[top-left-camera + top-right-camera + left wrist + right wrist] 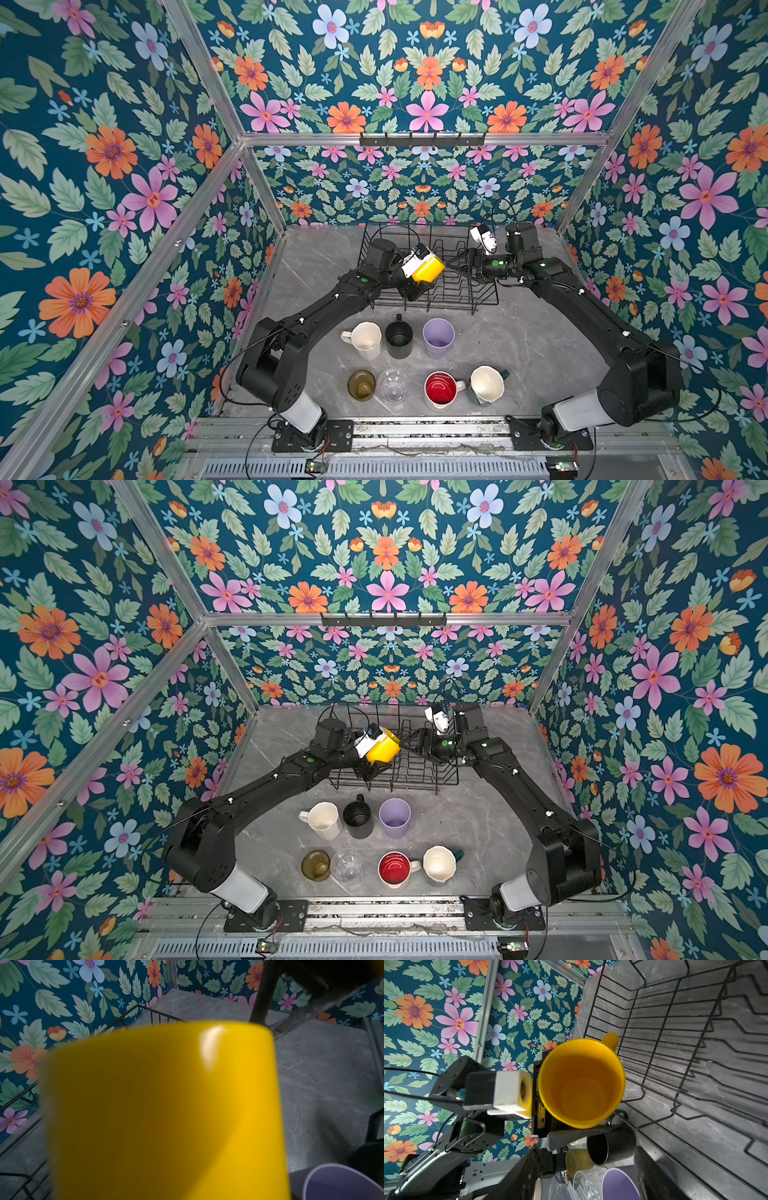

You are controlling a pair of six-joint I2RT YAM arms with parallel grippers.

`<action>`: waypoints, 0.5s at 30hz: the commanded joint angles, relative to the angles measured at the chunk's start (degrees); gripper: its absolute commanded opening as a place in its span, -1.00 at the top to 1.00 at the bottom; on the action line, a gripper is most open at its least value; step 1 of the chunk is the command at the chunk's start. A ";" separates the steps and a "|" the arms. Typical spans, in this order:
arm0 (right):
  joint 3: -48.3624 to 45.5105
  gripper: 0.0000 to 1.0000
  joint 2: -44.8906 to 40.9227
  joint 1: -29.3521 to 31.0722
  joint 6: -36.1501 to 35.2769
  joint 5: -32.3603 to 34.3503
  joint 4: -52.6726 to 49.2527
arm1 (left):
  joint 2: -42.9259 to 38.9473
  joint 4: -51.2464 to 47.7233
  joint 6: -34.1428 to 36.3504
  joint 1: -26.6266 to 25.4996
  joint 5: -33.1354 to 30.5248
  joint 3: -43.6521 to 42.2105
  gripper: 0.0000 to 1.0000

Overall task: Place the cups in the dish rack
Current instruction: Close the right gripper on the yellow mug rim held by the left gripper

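Right wrist view looks straight into the mouth of the yellow mug (581, 1084), which the left gripper (422, 272) clamps across its body, one dark finger (579, 1131) pressed along the wall. The mug hangs on its side above the left half of the dish rack (457, 286), clear of the wires, with its handle (610, 1040) on the side away from that finger. The right gripper (453, 266) sits just beside the rim, its jaws apart with nothing between them.

This looks like a handover or a steadying grip before the mug goes down. To do it well, the right fingers should straddle the rim wall away from the handle and close firmly before the left lets go, since the glossy wall could slip.

Both arms reach forward from the near edge with elbows bent outward, forearms meeting over the rack. Seven more cups stand on the table (540, 332) in front of it, among them the lilac tumbler (438, 336)
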 commanded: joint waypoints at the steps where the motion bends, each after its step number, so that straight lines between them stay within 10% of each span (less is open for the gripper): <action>1: 0.40 -0.38 1.28 0.10 0.78 -3.71 1.08 | -1.10 4.53 1.41 -0.34 1.35 -0.03 0.82; 15: 0.40 -0.12 3.54 0.07 2.55 -8.08 1.68 | -2.03 3.78 4.92 -4.03 -2.40 0.09 0.82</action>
